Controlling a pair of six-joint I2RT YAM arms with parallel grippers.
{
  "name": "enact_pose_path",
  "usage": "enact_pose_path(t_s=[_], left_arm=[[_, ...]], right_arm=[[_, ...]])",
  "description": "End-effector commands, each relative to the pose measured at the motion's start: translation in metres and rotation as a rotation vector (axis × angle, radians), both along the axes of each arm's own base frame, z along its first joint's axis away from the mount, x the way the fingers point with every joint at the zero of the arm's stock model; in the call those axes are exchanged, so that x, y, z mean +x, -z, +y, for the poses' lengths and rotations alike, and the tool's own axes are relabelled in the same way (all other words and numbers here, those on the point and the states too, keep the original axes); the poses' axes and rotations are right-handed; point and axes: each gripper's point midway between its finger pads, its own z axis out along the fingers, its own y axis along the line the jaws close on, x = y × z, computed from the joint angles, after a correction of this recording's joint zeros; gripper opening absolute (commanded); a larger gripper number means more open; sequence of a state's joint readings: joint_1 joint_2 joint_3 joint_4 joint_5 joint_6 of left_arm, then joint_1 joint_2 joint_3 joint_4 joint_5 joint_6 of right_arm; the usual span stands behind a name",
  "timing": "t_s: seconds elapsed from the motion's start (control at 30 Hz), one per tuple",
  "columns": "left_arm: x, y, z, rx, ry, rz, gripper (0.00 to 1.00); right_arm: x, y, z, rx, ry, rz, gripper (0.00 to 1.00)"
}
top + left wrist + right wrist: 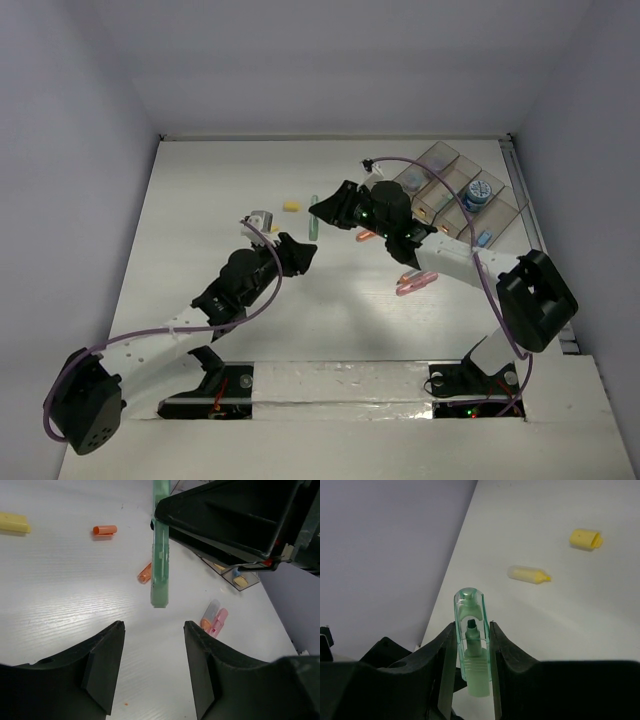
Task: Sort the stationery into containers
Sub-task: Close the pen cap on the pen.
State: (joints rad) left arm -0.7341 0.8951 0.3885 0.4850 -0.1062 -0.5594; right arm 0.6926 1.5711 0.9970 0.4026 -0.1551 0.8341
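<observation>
My right gripper (322,210) is shut on a green capped highlighter (471,645), which stands between its fingers with the clear cap pointing outward. The highlighter also shows in the top view (314,220) and in the left wrist view (160,565), hanging below the right gripper (235,520). My left gripper (154,626) is open and empty, high over the table just short of the green stick's end; in the top view it (300,250) is left of centre. The four joined clear bins (462,196) stand at the back right, with a blue roll (478,193) in one.
Loose on the table: a yellow stub (527,573) and yellow cap (586,538), an orange cap (104,529), an orange stub (145,573), and pink and orange sticks (215,620) (418,283) near the right arm. A yellow piece (291,207) lies left of the grippers.
</observation>
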Motion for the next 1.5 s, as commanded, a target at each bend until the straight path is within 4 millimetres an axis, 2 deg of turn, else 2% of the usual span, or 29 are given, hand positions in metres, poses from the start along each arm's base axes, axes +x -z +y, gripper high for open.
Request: enact_pose_path(t_s=[0.0, 0.23, 0.47, 0.83, 1.2, 1.47], left_arm=[[0.010, -0.022, -0.004, -0.032, -0.017, -0.088, 0.47], [0.020, -0.014, -0.007, 0.008, -0.035, -0.077, 0.41], [0.019, -0.021, -0.014, -0.009, -0.013, -0.097, 0.39], [0.020, -0.023, -0.019, -0.013, -0.002, -0.109, 0.14], [0.023, -0.031, -0.013, -0.039, -0.045, -0.135, 0.00], [0.027, -0.048, -0.006, -0.065, -0.097, -0.167, 0.00]], right_arm=[[-0.003, -0.025, 0.004, 0.064, -0.009, -0.064, 0.05], [-0.010, -0.021, 0.013, 0.063, -0.036, -0.056, 0.05], [-0.014, -0.014, 0.016, 0.060, -0.045, -0.044, 0.05], [-0.017, -0.009, 0.019, 0.057, -0.050, -0.036, 0.05], [-0.028, 0.006, 0.027, 0.037, -0.068, -0.014, 0.05], [-0.042, 0.027, 0.032, -0.062, 0.001, -0.031, 0.05]])
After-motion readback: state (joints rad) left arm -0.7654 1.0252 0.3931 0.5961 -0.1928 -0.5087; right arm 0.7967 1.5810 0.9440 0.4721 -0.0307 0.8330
